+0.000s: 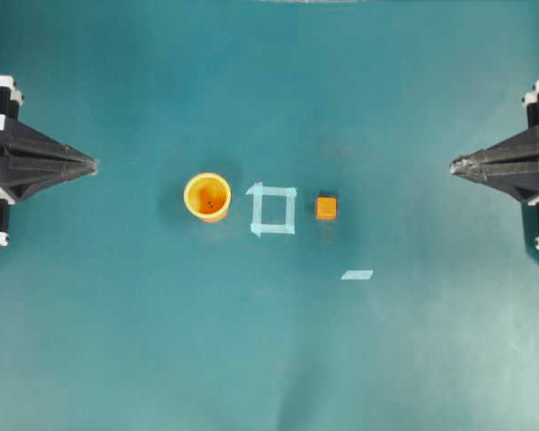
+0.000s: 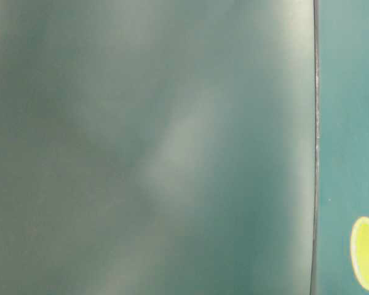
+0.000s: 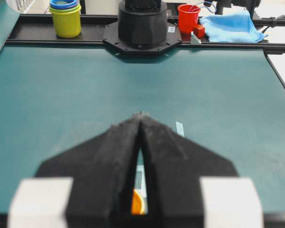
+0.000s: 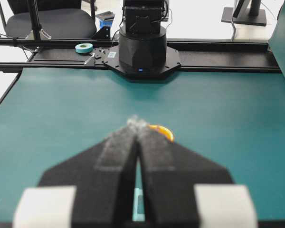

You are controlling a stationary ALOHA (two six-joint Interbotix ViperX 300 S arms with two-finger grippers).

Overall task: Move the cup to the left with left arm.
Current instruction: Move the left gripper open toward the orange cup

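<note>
One cup, one orange cube, one tape square between them. Left gripper and right gripper: jaws closed, empty, well apart from the cup.

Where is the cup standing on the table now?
In the overhead view the cup stands upright slightly left of centre, just left of the tape square, with the orange cube beyond that square.

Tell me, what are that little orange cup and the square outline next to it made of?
The cup looks like smooth moulded plastic: a uniform orange-yellow body, a bright yellow rim and a slight sheen. The square outline looks like four strips of pale, matte tape stuck flat on the green table cover; the strips overlap at the corners. Neither can be confirmed by sight alone.
</note>
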